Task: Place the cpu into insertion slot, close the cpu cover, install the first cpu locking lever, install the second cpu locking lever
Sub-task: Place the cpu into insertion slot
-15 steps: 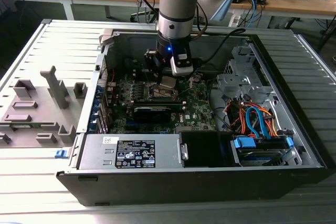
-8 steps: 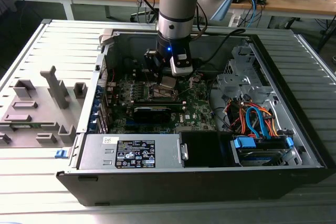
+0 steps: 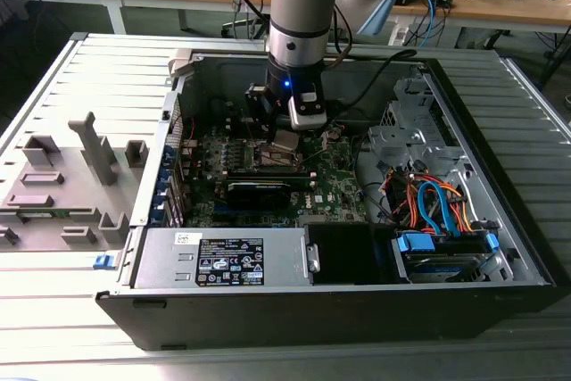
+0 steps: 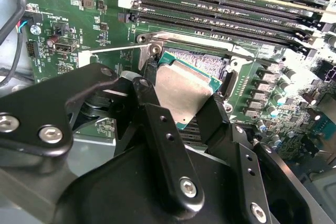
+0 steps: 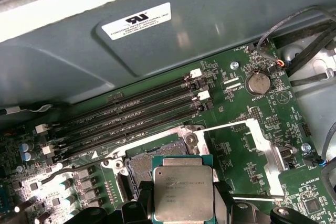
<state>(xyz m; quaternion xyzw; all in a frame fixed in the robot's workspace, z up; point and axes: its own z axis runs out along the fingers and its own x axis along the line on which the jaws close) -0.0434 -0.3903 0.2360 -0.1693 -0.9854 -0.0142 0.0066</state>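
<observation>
On a slatted grey table point(image 3: 53, 69), inside an open computer case point(image 3: 357, 314). Holds the cpu point(image 5: 182, 195) clamped in the gripper point(image 4: 177, 100), over the insertion slot point(image 5: 137, 167).

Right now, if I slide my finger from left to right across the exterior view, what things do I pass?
grey plastic blocks → row of blue tabs at the case's edge → the cpu over the green board → orange and blue cables
</observation>
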